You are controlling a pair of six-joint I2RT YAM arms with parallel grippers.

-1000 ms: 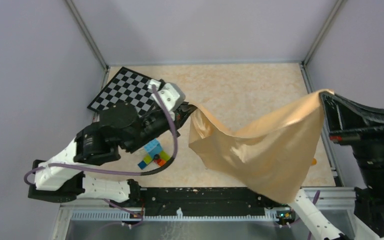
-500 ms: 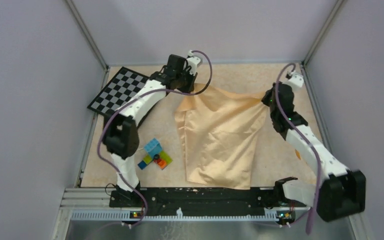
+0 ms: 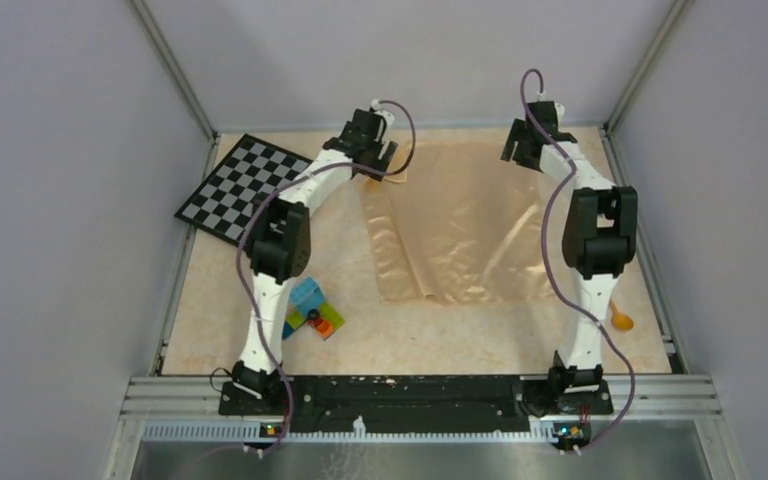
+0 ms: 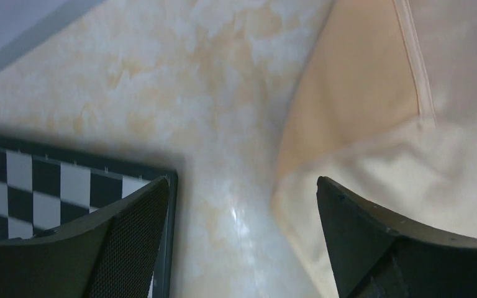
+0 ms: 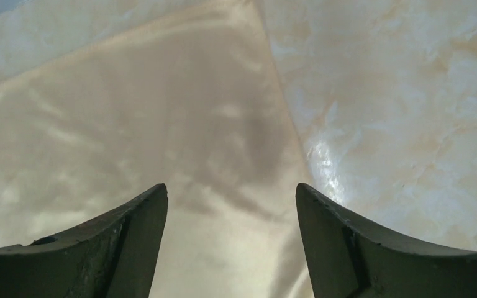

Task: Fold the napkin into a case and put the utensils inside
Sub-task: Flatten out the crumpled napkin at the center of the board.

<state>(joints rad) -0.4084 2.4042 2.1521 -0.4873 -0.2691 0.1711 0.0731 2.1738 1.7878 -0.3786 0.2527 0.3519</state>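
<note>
Checkerboard (image 3: pixel 245 185) at far left, toy bricks (image 3: pixel 308 310) nearer the bases. Left gripper (image 4: pixel 241 180), fingers wide and empty, hovers at the napkin's far-left corner. Napkin (image 3: pixel 460 225) lies spread and wrinkled on the table's (image 3: pixel 480 340) far half. Right gripper (image 5: pixel 230 186), equally wide and empty, hovers over its far-right corner. Orange utensil (image 3: pixel 621 319) lies near the right edge.

A: Top view?
B: Fixed, high behind the arm bases, looking down on the whole table (image 3: pixel 460 340).
A: Wrists?
B: Both close up, facing down. Left gets the napkin (image 4: pixel 360 93) corner and checkerboard (image 4: pixel 37 186) edge; right gets the napkin's right edge. All three share the napkin.
</note>
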